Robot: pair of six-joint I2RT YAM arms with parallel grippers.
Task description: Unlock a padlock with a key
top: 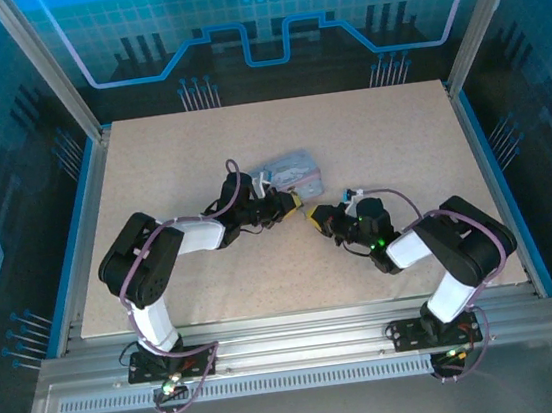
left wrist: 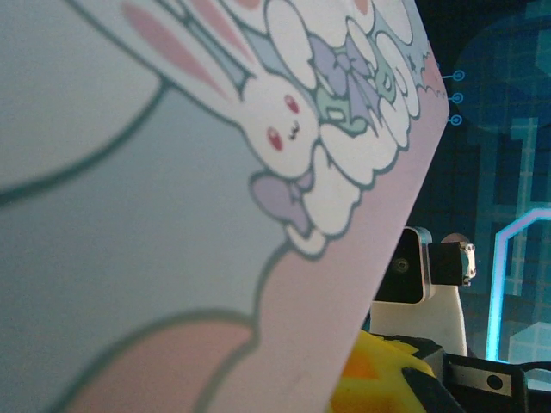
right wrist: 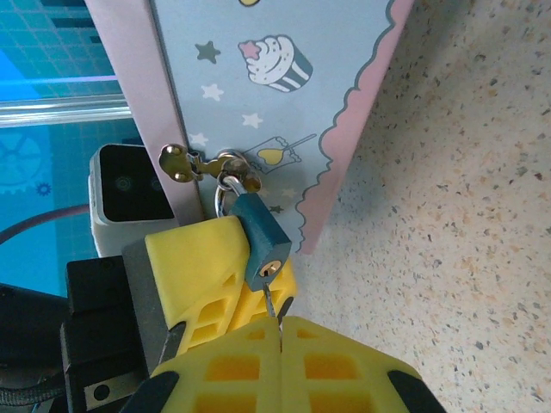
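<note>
Padlock (right wrist: pixel 261 241): small blue-grey metal body, hanging by its shackle from the brass hasp (right wrist: pixel 202 163) at the tin's (right wrist: pixel 284 112) edge. The keyhole faces 6 o'clock.
Key (right wrist: pixel 274 301): thin pale blade, upright at 6 o'clock of the padlock, tip at the keyhole. How deep it sits cannot be told.
Right claw (right wrist: pixel 280 325): closed, pinching the key between its yellow fingertips.
Left claw (top: pixel 282 204): closed. One yellow finger (right wrist: pixel 198 254) lies against the padlock at 9 o'clock. Whether it pinches the body cannot be told.
Tin position: at 12 o'clock of both claws in the top view, over the speckled table (top: pixel 171 169).
Handling, padlock: judged light, rigid and smooth-sided, free to swing on the hasp. Best braced on the flat sides of the body, clear of shackle and keyhole.
Handling, key: judged stiff but thin and slippery, liable to twist between the pads. Best held on the flat head and turned about the blade's axis.
</note>
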